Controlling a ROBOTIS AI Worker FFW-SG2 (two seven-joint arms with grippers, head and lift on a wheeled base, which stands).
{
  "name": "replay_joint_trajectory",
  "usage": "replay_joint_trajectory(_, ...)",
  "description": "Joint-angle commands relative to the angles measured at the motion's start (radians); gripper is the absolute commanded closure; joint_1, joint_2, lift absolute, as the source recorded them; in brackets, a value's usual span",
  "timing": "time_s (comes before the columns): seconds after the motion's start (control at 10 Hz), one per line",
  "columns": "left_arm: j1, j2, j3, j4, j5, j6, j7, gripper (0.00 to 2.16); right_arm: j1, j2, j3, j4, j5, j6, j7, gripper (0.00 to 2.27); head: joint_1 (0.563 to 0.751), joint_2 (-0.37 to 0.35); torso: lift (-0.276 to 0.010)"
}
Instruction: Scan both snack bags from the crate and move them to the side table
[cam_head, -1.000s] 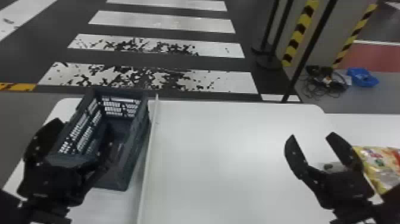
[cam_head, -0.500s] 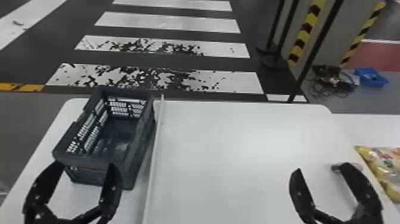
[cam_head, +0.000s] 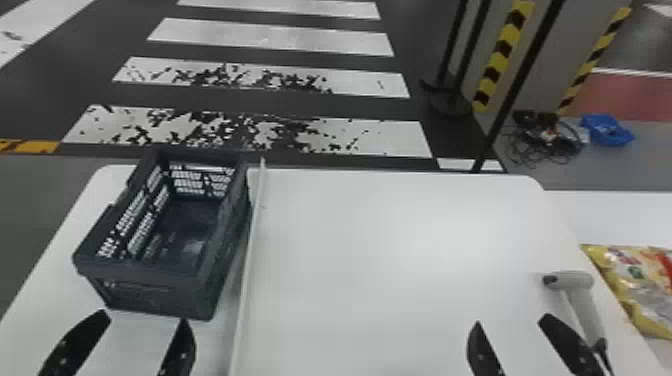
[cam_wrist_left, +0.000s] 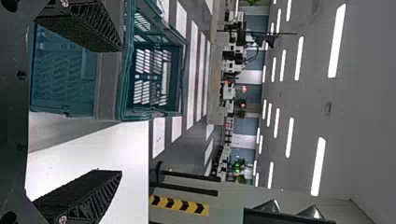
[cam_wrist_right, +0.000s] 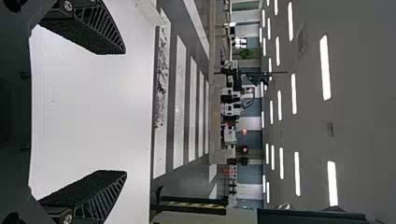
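My left gripper (cam_head: 142, 325) stands open at the near side of the dark crate (cam_head: 150, 297) on the table's left, nothing between its fingers. Inside the crate no bag can be seen. My right gripper (cam_head: 510, 327) is open over the table's near right part, beside the grey scanner (cam_head: 585, 300), which lies at the right edge. A yellow snack bag (cam_head: 635, 285) rests on the side table (cam_head: 625, 215) at the right. In the left wrist view, the left gripper (cam_wrist_left: 121, 112) is apart from the crate (cam_wrist_left: 107, 88); in the right wrist view, the right gripper (cam_wrist_right: 126, 112) holds nothing.
A thin white raised strip (cam_head: 250, 250) runs front to back on the white table (cam_head: 400, 250), just right of the crate. Beyond the table stand black posts (cam_head: 520, 80) on the floor, with cables (cam_head: 542, 140) and a blue bin (cam_head: 607, 131) farther right.
The left gripper has drawn back from over the crate toward the near edge. The right gripper has also pulled back nearer, uncovering the scanner. Both stay open, and the head view has shifted slightly.
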Motion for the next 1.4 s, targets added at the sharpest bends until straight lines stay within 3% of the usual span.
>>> replay_joint_trajectory(0.0, 0.014, -0.005, 0.028, -0.012, 0.002, 0.015, 0.001, 0.06, 0.011, 0.004, -0.015, -0.008, -0.006, 0.013, -0.005, 0.07, 0.695, -0.097, -0.095)
replay_joint_trajectory(0.3, 0.017, -0.021, 0.045, -0.010, 0.011, -0.006, -0.002, 0.06, 0.026, 0.022, -0.022, -0.040, -0.010, 0.010, -0.049, 0.07, 0.695, -0.095, -0.095)
replay_joint_trajectory(1.0, 0.027, -0.026, 0.047, -0.007, 0.011, -0.022, -0.016, 0.06, 0.036, 0.030, -0.022, -0.037, -0.009, 0.007, -0.054, 0.07, 0.695, -0.098, -0.095)
replay_joint_trajectory(1.3, 0.030, -0.040, 0.056, -0.010, 0.013, -0.022, -0.024, 0.06, 0.036, 0.028, -0.019, -0.034, -0.009, 0.007, -0.066, 0.07, 0.695, -0.101, -0.095)
